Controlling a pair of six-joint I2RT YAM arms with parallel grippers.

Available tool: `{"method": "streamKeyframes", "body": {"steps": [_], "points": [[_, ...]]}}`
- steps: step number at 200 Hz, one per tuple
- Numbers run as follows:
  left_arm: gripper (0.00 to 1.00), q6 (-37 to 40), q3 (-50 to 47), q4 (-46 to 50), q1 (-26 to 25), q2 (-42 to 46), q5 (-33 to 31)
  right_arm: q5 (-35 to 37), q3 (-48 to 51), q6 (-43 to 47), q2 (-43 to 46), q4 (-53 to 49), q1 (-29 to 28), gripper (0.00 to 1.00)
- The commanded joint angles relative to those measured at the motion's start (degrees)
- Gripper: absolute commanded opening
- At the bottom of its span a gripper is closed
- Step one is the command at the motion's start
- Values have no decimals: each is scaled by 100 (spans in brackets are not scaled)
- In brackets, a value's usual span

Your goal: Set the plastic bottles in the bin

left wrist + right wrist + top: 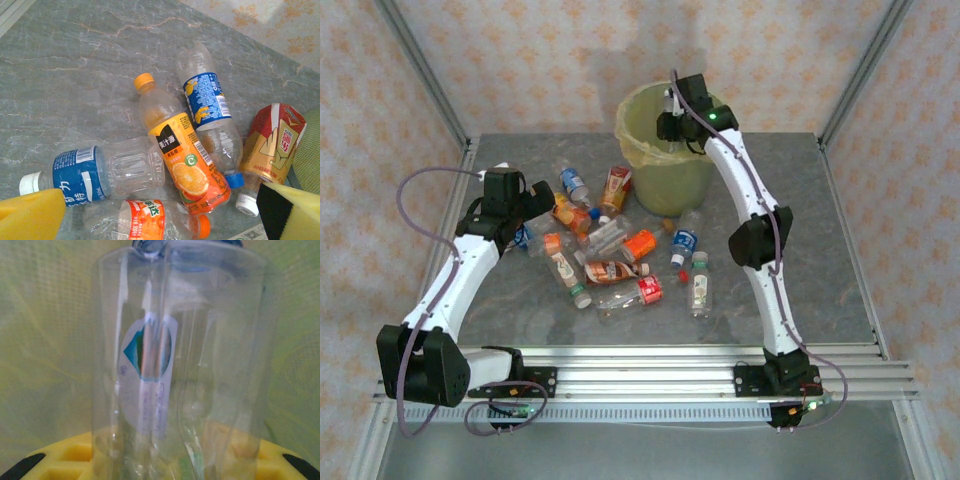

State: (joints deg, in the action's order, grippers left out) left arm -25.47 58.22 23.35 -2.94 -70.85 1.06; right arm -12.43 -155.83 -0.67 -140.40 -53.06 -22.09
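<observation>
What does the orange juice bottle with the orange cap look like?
The orange juice bottle is clear plastic with an orange cap. Its bright orange label shows an orange slice, a black patch, a green badge and a barcode. It looks empty and lies on its side on the grey table, squeezed between a blue-capped bottle and a white-capped bottle, apparently touching both.

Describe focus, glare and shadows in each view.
Top external: even, soft light, only faint shadows on the table, the bin sharp. Left wrist: the orange-label bottle is crisp with small highlights, the yellow left fingers at the bottom corners are blurred. Right wrist: the clear bottle is too close, soft, streaked with white glare and tinted by the yellow-green bag behind it.
</observation>
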Motion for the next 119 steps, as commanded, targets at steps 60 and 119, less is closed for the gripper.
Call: {"method": "streamKeyframes", "body": {"steps": [60, 119], "points": [[100, 133, 87, 178, 21, 180, -185, 240, -62, 359, -251, -135, -2, 53], [100, 130, 122, 213, 21, 178, -193, 280, -118, 348, -278, -100, -6, 68]]}}
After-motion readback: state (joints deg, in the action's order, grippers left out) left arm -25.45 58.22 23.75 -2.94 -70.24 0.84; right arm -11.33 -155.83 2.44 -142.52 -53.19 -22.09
